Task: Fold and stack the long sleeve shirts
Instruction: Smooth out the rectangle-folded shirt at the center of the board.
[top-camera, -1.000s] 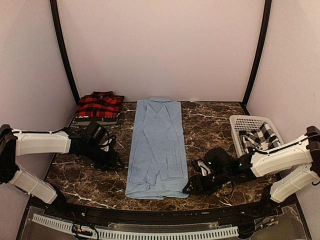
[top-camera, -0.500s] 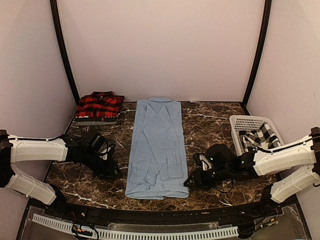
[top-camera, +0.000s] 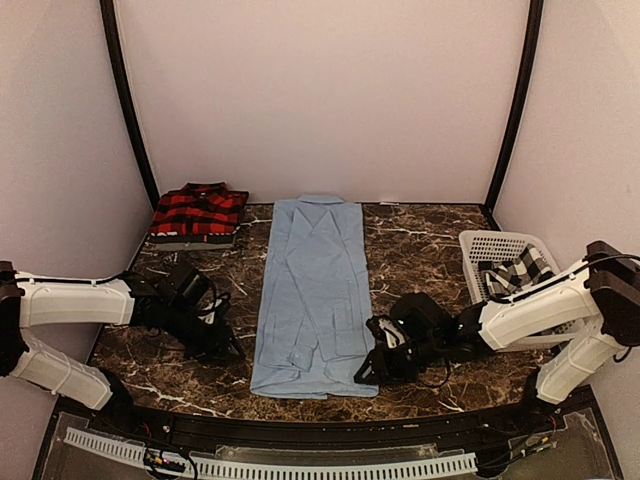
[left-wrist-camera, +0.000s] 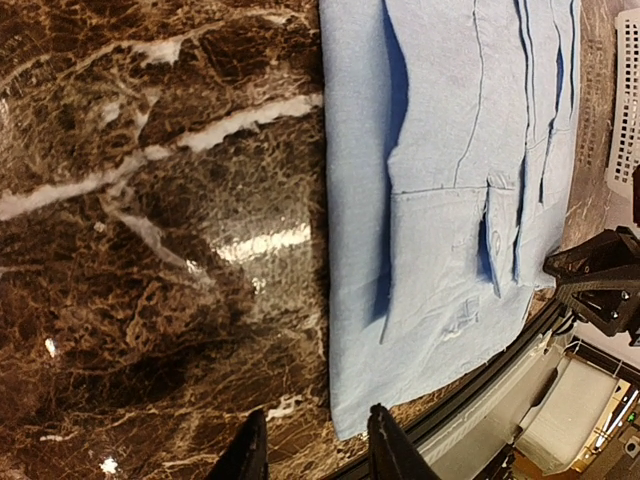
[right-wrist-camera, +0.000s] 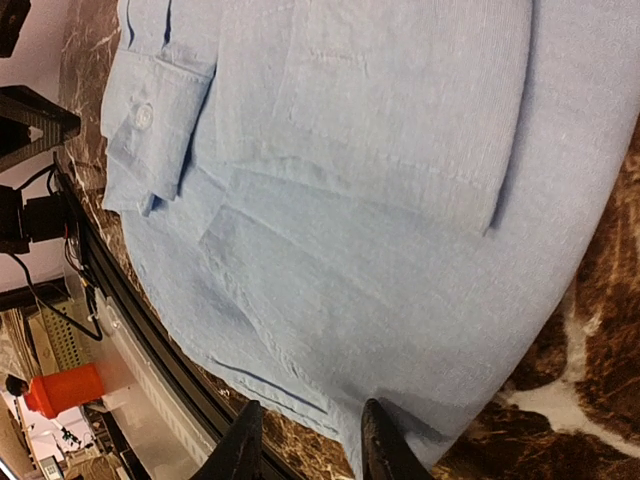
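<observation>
The light blue shirt (top-camera: 313, 295) lies flat in a long strip down the middle of the table, sleeves folded in. The red-and-black plaid shirt (top-camera: 199, 213) sits folded at the back left. The black-and-white checked shirt (top-camera: 517, 272) lies in the white basket (top-camera: 497, 243). My left gripper (top-camera: 232, 348) is open, low beside the blue shirt's near left corner (left-wrist-camera: 352, 420). My right gripper (top-camera: 365, 370) is open at the near right corner, its fingers astride the hem (right-wrist-camera: 330, 410).
The marble table (top-camera: 420, 250) has a black rail (top-camera: 320, 430) along its near edge. An orange object (right-wrist-camera: 65, 390) shows beyond the rail in the right wrist view. Curtain walls close in the back and sides.
My right gripper has moved left onto the blue shirt's near right corner. My left gripper has slid toward the near left corner.
</observation>
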